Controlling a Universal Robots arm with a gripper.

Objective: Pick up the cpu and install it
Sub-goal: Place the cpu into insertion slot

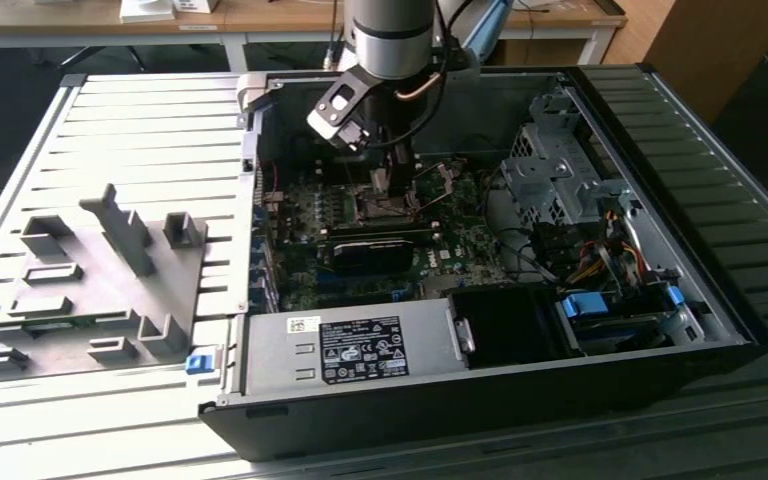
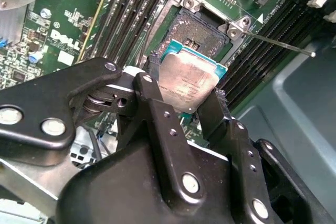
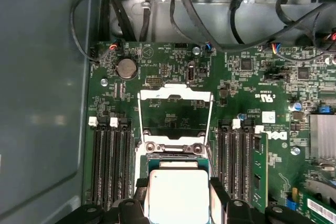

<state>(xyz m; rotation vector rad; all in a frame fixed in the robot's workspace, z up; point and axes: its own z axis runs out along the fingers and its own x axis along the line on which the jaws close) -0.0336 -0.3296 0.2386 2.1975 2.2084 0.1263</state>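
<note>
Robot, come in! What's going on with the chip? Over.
Tool shut on the cpu. It hangs over the open socket, not seated. Its load frame flipped open, nothing blocking.

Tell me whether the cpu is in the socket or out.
Out: the gripper holds the cpu by its edges over the bare socket, whose metal frame is swung open.

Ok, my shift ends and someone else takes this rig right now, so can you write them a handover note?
Gripper: shut on the chip, gripping two opposite edges, over the socket.
Socket: on the board inside the open computer case, metal frame flipped open, pins bare.
Done: chip picked up and at the socket.
Left: chip not yet seated, frame not yet closed.
</note>
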